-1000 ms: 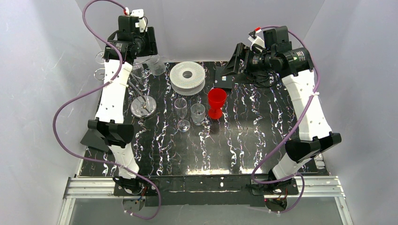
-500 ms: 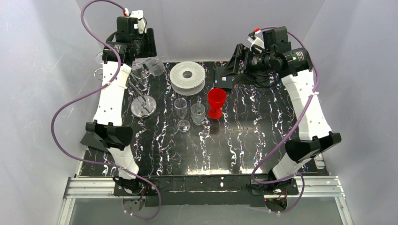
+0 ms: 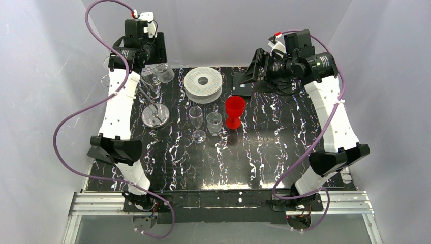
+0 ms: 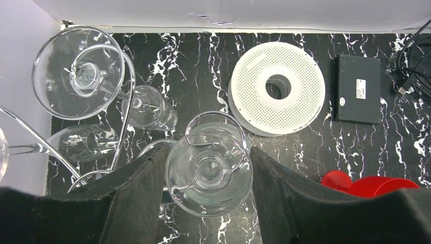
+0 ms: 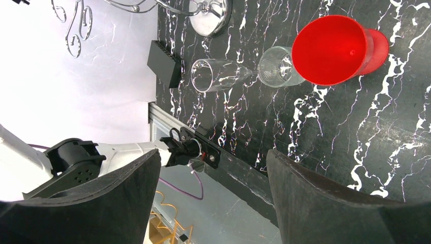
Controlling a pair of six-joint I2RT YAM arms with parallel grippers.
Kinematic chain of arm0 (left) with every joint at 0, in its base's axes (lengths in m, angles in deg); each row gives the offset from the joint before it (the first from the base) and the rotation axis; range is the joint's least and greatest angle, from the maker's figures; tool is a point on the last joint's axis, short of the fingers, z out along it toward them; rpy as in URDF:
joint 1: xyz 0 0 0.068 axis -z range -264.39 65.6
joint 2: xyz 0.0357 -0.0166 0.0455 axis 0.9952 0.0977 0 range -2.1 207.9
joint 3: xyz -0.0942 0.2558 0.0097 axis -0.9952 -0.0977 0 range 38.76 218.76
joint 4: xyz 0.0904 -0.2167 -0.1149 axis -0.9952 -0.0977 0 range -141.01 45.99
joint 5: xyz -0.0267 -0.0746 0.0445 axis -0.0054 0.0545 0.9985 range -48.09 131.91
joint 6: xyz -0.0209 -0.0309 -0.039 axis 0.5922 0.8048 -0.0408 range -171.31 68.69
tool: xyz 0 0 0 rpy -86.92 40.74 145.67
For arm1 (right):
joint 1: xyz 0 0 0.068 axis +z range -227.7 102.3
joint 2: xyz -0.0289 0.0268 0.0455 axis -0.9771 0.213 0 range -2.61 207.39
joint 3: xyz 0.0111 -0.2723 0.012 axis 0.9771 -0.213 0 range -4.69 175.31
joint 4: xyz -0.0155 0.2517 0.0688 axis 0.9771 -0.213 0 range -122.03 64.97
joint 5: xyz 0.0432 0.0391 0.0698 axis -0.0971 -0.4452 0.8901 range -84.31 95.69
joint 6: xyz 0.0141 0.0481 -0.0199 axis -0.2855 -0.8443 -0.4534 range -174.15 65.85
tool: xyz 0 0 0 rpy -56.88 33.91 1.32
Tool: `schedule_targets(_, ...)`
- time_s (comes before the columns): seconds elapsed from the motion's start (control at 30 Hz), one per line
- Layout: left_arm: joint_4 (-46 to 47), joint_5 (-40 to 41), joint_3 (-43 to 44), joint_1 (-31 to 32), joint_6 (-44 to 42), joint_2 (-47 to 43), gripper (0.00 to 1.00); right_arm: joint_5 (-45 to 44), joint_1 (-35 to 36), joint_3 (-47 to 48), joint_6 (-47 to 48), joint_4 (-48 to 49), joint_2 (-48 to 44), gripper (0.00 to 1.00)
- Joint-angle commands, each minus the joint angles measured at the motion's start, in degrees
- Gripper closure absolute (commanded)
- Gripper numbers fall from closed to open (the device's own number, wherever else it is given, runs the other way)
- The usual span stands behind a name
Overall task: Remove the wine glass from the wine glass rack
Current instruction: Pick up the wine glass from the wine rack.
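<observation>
**A:** What is the biggest thing there?

**B:** The black, white-veined surface (image 3: 264,152). Both arms reach to its far edge, the left arm (image 3: 119,101) at the far left corner and the right arm (image 3: 330,114) at the far right.

**A:** And the wine glass rack?

**B:** The wine glass rack (image 3: 155,114) stands at the far left. Its chrome disc base is on the surface and its wire arms curve up toward the left wrist. Clear glasses hang on it upside down, feet uppermost.

**A:** What else is out?

**B:** A white perforated spool (image 3: 203,84) lies flat at the far middle, with a black box (image 4: 357,89) to its right. Nearer the middle stands a red cup (image 3: 235,112). A tumbler (image 3: 214,122) and a flute (image 3: 196,124) stand in a row to its left.

**A:** Where is the wine glass itself?

**B:** The wine glass (image 4: 208,173) is foot-up between the left jaws, which grip it from both sides, up among the rack's arms. A wire loop shows just behind it. I cannot tell whether the glass is free of that loop.

**A:** And the right jaws?

**B:** They are spread wide with nothing between them, in the air above the surface.
</observation>
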Motion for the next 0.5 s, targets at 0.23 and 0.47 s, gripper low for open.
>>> schedule_targets(0.23, 1.6, 4.5, 0.0, 0.2, -1.2, -4.9, 0.88, 1.0, -0.3, -0.1, 0.3, 1.4, -2.1, 0.17)
schedule_targets(0.47, 1.7, 5.4, -0.2, -0.1, -1.5, -4.8, 0.89, 0.9, -0.3, -0.2, 0.3, 1.4, -1.9, 0.17)
